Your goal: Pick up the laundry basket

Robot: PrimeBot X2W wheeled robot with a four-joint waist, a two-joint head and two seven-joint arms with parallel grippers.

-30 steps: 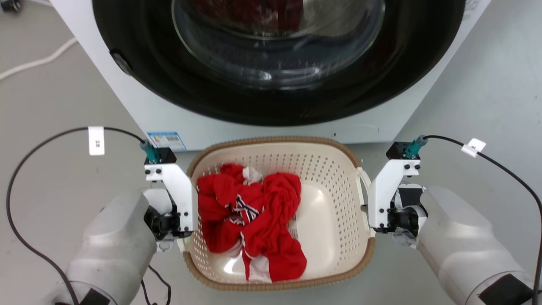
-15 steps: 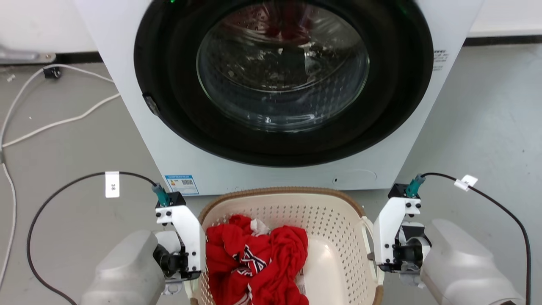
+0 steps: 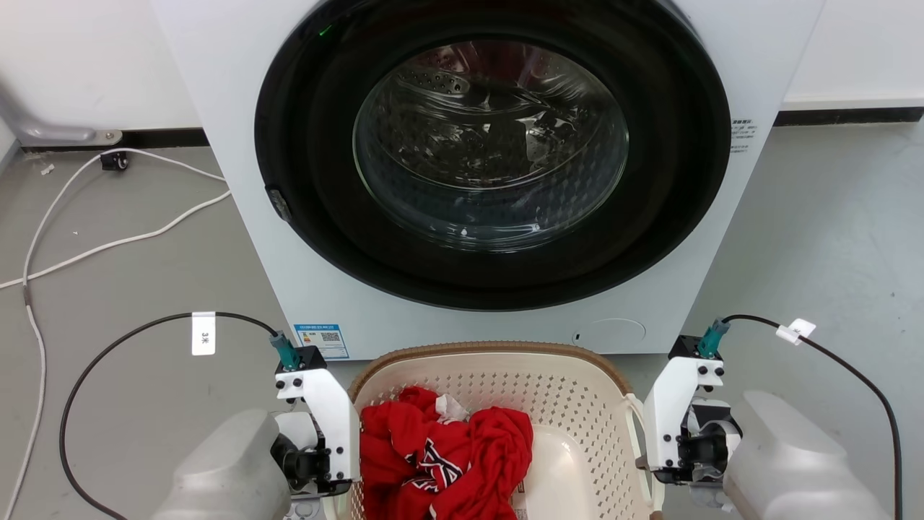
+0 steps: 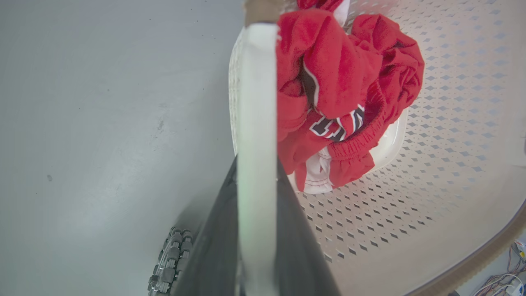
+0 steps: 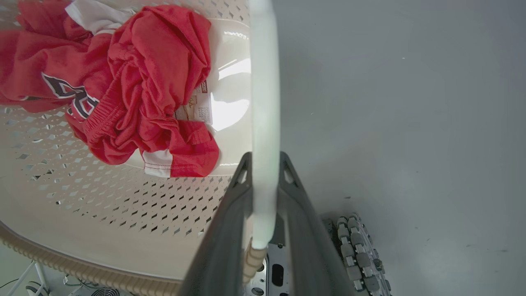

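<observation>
Facing up — laundry basket (image 3: 563, 390), long axis left-right.

The laundry basket (image 3: 577, 404) looks like smooth cream plastic, glossy on its bottom, with a brown woven-textured rim (image 3: 491, 347). The red clothing (image 3: 462, 448) inside is soft matt cloth. The washing machine (image 3: 325, 289) has a smooth white casing, a glossy black door ring (image 3: 686, 180) and clear glass (image 3: 491, 144). The floor (image 3: 130, 289) is matt grey.
</observation>
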